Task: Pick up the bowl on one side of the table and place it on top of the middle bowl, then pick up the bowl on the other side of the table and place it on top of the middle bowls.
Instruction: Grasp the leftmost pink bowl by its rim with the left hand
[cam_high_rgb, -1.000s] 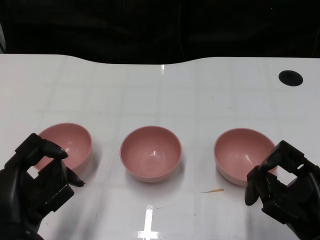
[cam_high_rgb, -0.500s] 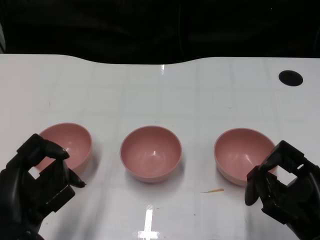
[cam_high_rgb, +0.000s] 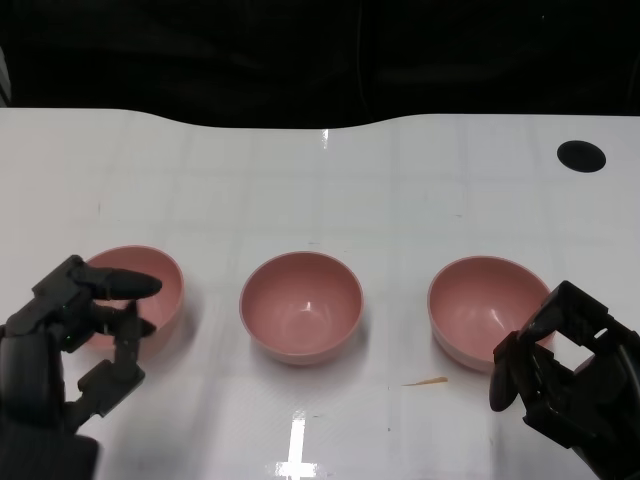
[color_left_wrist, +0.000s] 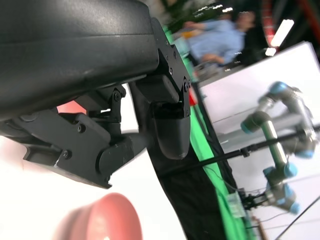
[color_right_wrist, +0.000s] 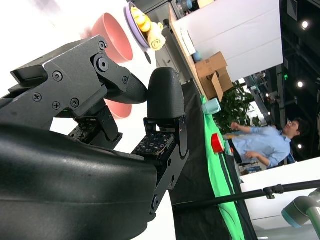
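Three pink bowls stand in a row on the white table: left bowl (cam_high_rgb: 145, 285), middle bowl (cam_high_rgb: 301, 305), right bowl (cam_high_rgb: 482, 308). My left hand (cam_high_rgb: 70, 345) sits at the left bowl's near rim. Its fingers (cam_high_rgb: 122, 284) are spread, reach over the rim and hold nothing. My right hand (cam_high_rgb: 565, 375) stays just off the right bowl's near right side, fingers curled in and empty. In the left wrist view a blurred pink bowl (color_left_wrist: 102, 220) lies beyond the fingers (color_left_wrist: 170, 132). The right wrist view shows a pink bowl (color_right_wrist: 113, 42) past the curled fingers (color_right_wrist: 80, 82).
A round black hole (cam_high_rgb: 581, 155) is in the table's far right. A thin orange sliver (cam_high_rgb: 428, 381) lies in front of the right bowl. The table's far edge borders a dark backdrop. A person in a blue shirt (color_right_wrist: 260, 145) stands beyond the table.
My left hand has uncurled its fingers and stretched them over the left bowl's near rim. The right hand and all three bowls have stayed put.
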